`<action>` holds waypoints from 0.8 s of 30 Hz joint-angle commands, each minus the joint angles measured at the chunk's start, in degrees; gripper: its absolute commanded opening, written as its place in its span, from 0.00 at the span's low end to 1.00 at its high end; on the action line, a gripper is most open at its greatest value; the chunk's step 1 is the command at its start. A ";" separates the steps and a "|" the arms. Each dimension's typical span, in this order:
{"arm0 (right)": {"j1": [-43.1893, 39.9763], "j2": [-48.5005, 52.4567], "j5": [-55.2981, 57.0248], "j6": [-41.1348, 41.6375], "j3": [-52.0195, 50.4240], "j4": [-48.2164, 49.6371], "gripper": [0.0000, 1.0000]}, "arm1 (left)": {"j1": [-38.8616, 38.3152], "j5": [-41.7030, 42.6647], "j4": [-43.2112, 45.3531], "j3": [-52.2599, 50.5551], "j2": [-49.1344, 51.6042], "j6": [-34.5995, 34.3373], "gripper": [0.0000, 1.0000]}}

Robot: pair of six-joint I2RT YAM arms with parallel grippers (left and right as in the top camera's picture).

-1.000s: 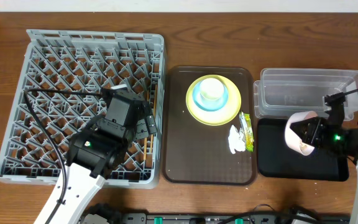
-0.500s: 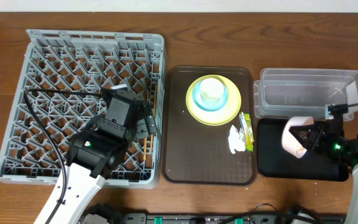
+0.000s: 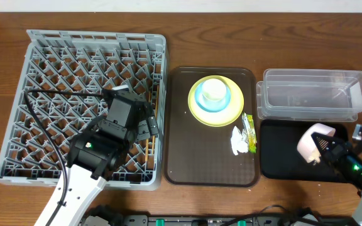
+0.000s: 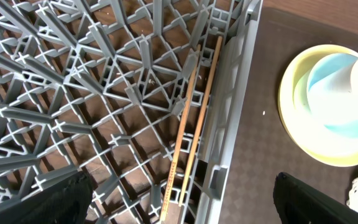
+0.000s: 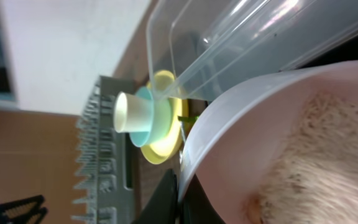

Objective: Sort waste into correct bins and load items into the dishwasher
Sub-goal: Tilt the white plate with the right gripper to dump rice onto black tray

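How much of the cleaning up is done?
Done: the chopsticks lie in the rack. In hand: the right pincer holds the white bowl, tilted over the black tray, rice scraps inside. Left: the plate, blue bowl and cup, stacked on the brown tray, need racking; the napkin and sachet beside them need binning.

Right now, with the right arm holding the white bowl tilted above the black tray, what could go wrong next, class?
1. Rice-like scraps cling inside the tilted white bowl. Some may stay stuck, or fall beside the black tray.
2. The right gripper pinches only the bowl's rim, so the bowl might slip.
3. The chopsticks lie flat along the wall of the dish rack and might drop through its lattice.
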 commanded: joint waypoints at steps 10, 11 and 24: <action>-4.26 -0.04 -14.97 -0.76 -4.02 4.57 0.01 | 0.39 -0.48 -0.02 0.31 -0.04 -0.31 0.94; -4.26 -0.04 -16.72 -0.76 -4.02 5.05 0.01 | 0.39 -0.48 -0.02 0.31 -0.04 -0.31 0.94; -4.26 -0.04 -21.99 -6.40 -6.25 7.76 0.01 | 0.39 -0.48 -0.02 0.31 -0.04 -0.31 0.94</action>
